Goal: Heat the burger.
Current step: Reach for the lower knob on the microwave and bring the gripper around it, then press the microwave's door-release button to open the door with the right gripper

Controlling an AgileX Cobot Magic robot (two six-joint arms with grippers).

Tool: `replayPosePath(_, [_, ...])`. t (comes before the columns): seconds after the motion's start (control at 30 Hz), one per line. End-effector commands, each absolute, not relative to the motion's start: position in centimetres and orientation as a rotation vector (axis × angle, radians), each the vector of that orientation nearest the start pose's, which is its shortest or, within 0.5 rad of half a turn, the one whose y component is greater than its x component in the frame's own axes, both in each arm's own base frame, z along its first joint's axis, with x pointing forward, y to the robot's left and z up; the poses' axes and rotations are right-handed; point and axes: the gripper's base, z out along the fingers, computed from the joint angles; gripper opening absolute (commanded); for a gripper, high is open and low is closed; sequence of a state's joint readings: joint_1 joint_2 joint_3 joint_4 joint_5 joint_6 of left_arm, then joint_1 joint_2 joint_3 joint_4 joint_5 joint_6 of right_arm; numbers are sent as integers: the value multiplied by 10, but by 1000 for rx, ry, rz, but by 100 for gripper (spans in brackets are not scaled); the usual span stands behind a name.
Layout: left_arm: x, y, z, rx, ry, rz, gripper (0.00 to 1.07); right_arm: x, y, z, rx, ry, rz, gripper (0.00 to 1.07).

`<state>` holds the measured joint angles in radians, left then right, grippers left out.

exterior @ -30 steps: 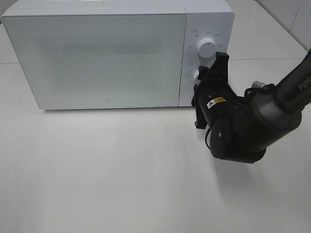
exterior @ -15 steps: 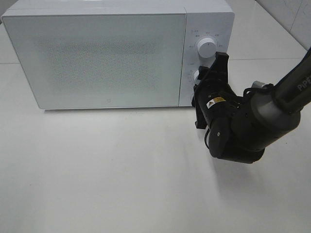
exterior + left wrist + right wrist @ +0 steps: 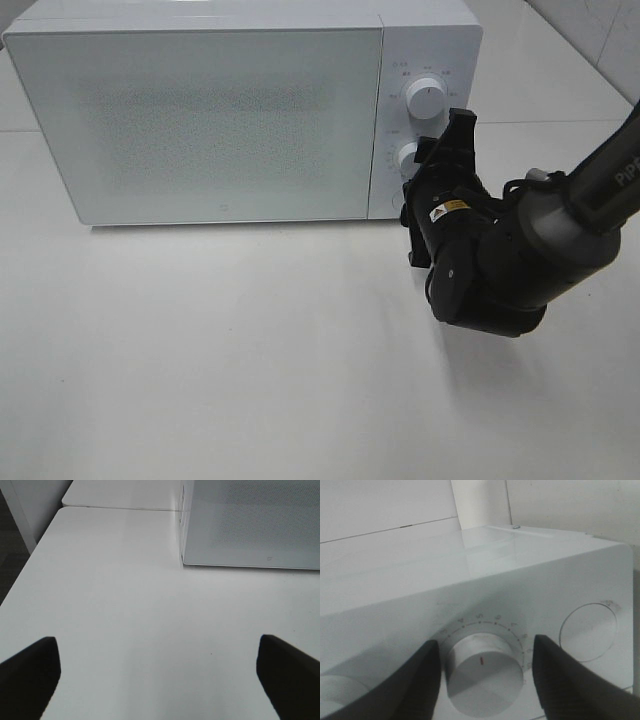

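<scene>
The burger is out of view in every frame. The white microwave (image 3: 220, 120) stands at the back with its door shut. My right gripper (image 3: 428, 160) is up against its control panel at the lower knob (image 3: 408, 155). In the right wrist view the gripper (image 3: 486, 642) has a finger on each side of that knob (image 3: 485, 672), close to it, with a thin gap showing on one side. My left gripper (image 3: 156, 639) is open and empty above the bare table, near the microwave's left front corner (image 3: 183, 562). It does not show in the exterior view.
An upper knob (image 3: 427, 97) sits above the lower one on the panel. The white table (image 3: 250, 350) runs in front of the microwave. In the left wrist view its left edge (image 3: 30, 560) drops to a dark floor.
My right gripper has shifted slightly to the right and down, off the panel a little, so more of the lower knob shows. The microwave has not moved.
</scene>
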<state>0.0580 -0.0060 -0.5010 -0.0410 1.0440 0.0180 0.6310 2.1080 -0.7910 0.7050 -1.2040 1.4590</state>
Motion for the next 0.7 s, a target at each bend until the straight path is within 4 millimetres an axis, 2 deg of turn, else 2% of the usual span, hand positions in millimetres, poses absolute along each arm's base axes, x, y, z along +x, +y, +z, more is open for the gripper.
replayPosePath(0.03, [-8, -4, 279, -34, 1993, -2, 100, 323, 159, 131, 1237, 1030, 1273, 60])
replayPosePath(0.37, [-8, -4, 279, -34, 1993, -2, 100, 319, 159, 133, 1198, 1073, 1276, 62])
replayPosePath(0.7, [-8, -4, 279, -34, 1993, -2, 100, 286, 145, 147, 1029, 1248, 1183, 62])
